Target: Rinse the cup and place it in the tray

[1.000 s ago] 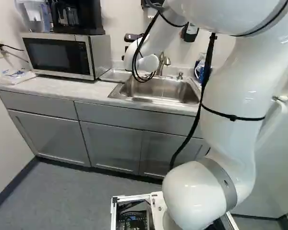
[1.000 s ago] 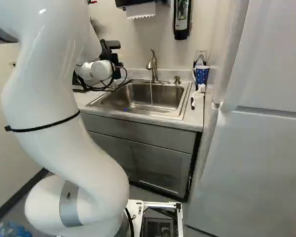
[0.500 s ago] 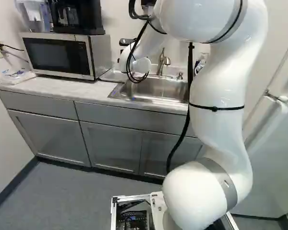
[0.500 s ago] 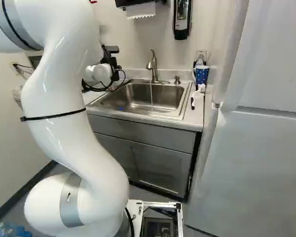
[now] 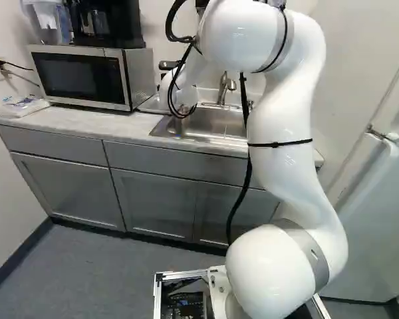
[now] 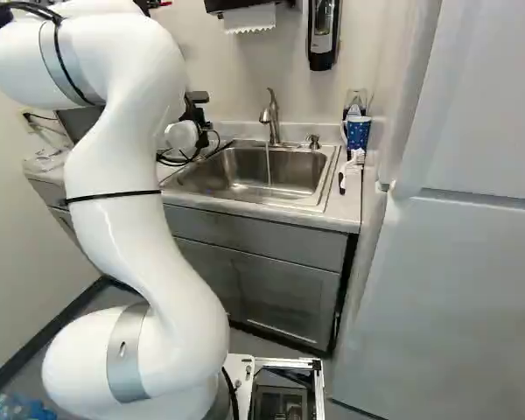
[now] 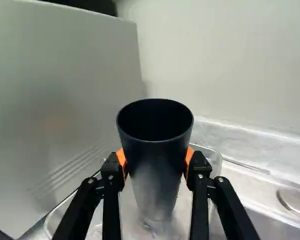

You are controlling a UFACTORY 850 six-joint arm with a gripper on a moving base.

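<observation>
Beyond the wrist in the right base view, black parts of my gripper (image 6: pixel 193 112) show; its fingertips are hidden there. In the wrist view my gripper (image 7: pixel 156 162) is shut on the dark cup (image 7: pixel 156 175), an orange pad against each side. The cup looks roughly upright, its open mouth visible. Below and behind it lies a clear tray (image 7: pixel 58 216), partly covered by cup and fingers. Whether the cup's bottom touches the tray, I cannot tell. In the right base view, water (image 6: pixel 268 166) runs from the faucet (image 6: pixel 272 115) into the sink (image 6: pixel 245 188).
A microwave (image 5: pixel 86 76) stands on the counter (image 5: pixel 73 123), left of the sink in the left base view; its side rises close beside the tray in the wrist view. A blue cup (image 6: pixel 357 133) and a white brush (image 6: pixel 352 166) are right of the sink in the right base view.
The upper arm has swung and drawn in, its elbow lower in the base views. The wrist has shifted slightly left in the left base view and lowered. The base has stayed still.
</observation>
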